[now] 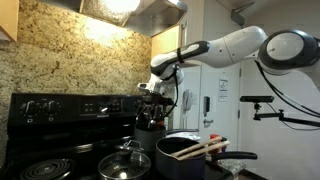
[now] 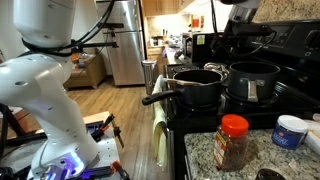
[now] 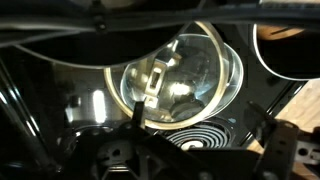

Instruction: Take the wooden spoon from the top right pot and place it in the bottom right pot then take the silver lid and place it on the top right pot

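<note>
The silver lid (image 3: 176,84) is seen lying on the stovetop, below the pincer (image 1: 152,101) and apart from it. The pincer is set fully open. The small grey pot (image 1: 148,136) is seen lower than the pincer in an exterior view. Farther out, the black pot (image 1: 180,152) is crossed by the wooden spoon (image 1: 205,149).

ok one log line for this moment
wooden spoon: across black pot | silver lid: on stovetop | small grey pot: no lid | gripper: raised over stove, open | phase: lid pending
</note>
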### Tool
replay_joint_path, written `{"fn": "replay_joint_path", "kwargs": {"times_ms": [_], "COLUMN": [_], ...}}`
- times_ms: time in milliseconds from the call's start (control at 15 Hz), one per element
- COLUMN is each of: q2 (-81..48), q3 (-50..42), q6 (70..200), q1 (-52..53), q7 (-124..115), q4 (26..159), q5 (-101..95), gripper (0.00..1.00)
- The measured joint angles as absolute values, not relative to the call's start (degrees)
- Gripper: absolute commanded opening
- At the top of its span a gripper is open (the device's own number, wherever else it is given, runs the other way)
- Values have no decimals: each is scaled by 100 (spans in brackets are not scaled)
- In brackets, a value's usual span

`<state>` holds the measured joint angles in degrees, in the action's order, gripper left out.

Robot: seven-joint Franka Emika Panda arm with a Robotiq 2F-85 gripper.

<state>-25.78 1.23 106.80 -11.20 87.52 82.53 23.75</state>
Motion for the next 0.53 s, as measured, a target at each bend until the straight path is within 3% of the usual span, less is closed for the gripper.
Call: {"fn": "replay_joint_path", "kwargs": {"times_ms": [533], "q2": [-3128], "q3": [263], "q6": [9809], "q1": [-1091], "q7": [8743], "q4": [7515], "q5": [2372], "gripper": [100]}}
